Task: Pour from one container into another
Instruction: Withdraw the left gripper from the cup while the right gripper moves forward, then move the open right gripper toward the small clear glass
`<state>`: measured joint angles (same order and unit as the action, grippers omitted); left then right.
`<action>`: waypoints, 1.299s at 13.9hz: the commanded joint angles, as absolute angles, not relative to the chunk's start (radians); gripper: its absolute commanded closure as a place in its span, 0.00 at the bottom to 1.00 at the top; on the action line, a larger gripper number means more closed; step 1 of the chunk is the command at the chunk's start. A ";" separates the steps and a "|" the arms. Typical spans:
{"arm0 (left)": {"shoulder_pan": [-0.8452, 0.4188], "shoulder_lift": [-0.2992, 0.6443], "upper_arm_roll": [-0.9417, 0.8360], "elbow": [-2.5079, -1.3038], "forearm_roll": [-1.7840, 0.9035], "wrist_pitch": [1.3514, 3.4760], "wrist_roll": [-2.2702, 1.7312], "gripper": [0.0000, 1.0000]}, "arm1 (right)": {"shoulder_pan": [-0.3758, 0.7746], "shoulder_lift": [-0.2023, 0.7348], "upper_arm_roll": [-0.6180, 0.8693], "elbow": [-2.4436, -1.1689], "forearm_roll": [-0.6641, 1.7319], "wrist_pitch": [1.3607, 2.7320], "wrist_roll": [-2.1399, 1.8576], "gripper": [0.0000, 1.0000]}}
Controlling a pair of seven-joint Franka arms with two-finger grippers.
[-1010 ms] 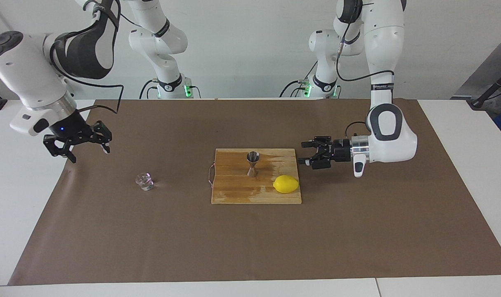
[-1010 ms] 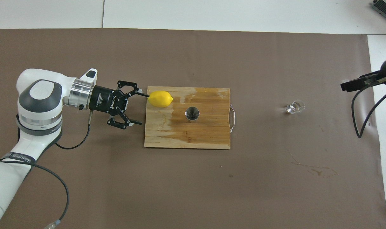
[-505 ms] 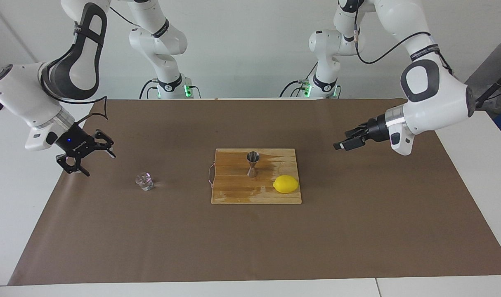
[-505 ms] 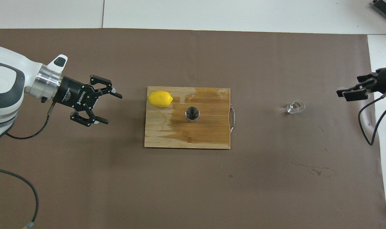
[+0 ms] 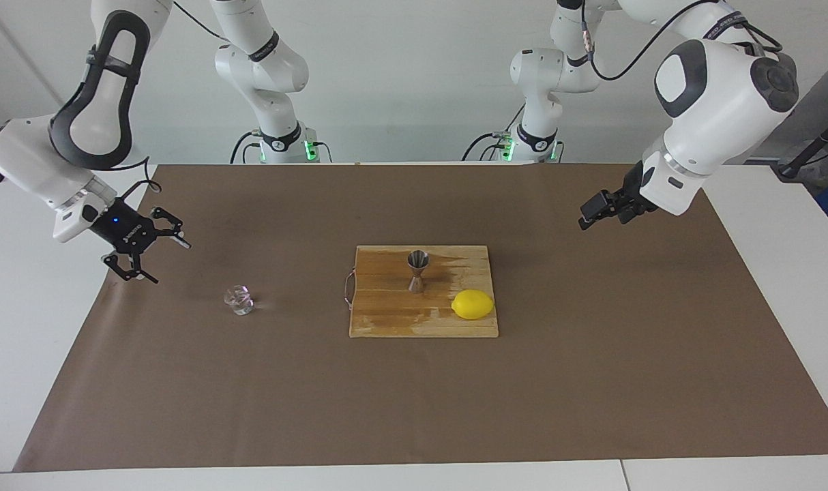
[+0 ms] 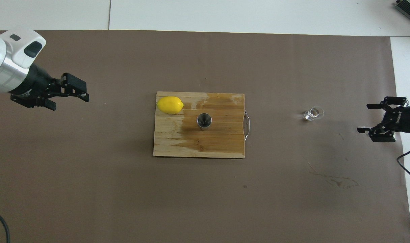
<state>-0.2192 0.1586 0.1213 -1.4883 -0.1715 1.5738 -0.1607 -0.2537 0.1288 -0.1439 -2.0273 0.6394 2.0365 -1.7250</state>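
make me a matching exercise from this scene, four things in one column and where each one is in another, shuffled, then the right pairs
Things
1. glass cup
2. jigger
3. lemon
4. right gripper

Places
A. upright at the middle of the cutting board
B. in the air, open, holding nothing
C. on the brown mat, toward the right arm's end
D. at a corner of the cutting board

Pairs: 1-C, 2-A, 3-D, 4-B

A: Count on the mat was one glass cup [image 5: 239,300], one steel jigger [image 5: 417,271], one lemon [image 5: 473,304].
B: Boards?
A: One cutting board [image 5: 387,317]. Two arms were up, one gripper each: left gripper [image 5: 586,219], right gripper [image 5: 156,258].
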 commanded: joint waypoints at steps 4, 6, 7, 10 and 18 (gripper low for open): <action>-0.238 0.037 0.133 -1.517 -0.100 1.582 0.024 0.00 | -0.241 0.143 -0.137 -2.039 0.736 2.028 -1.847 0.00; -0.229 0.000 0.141 -1.551 -0.072 1.550 0.081 0.00 | -0.233 0.191 -0.137 -2.039 0.831 2.029 -1.969 0.00; -0.209 -0.015 0.141 -1.569 -0.066 1.520 0.086 0.00 | -0.230 0.222 -0.138 -2.039 0.875 2.031 -2.030 0.00; -0.192 -0.025 0.143 -1.575 -0.034 1.428 0.086 0.00 | -0.196 0.259 -0.158 -2.039 0.937 2.042 -2.101 0.00; -0.167 -0.094 0.146 -1.723 0.005 1.491 0.098 0.00 | -0.199 0.371 -0.164 -2.023 1.097 2.000 -2.273 0.00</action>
